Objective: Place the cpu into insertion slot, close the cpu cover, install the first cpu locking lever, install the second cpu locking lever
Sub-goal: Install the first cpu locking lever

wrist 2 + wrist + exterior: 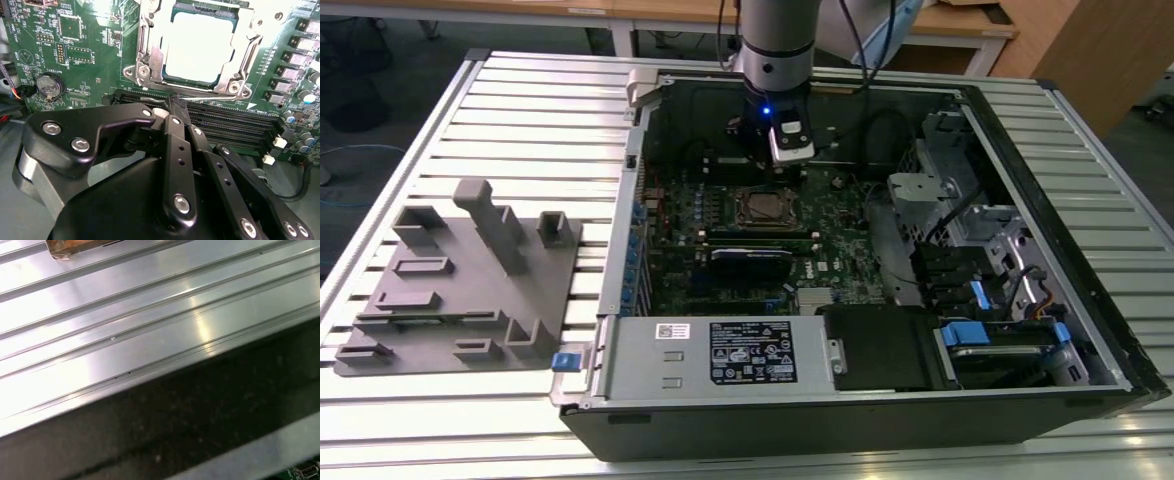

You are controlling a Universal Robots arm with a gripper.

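Inside the open black computer case (pixel 854 430) on the ribbed aluminium table (pixel 520 110), the black linkage gripper (pixel 176 104) hangs just beside the small square silver-rimmed insertion slot (pixel 141 71) on the green motherboard (pixel 75 45). Its fingers (pixel 172 130) are pressed together with nothing visible between them, tips over the long black memory slots (pixel 225 117). Flat square silvery cpu (pixel 200 47) sits in the slot; thin silvery metal cpu cover (pixel 246 52) lies flat around it.
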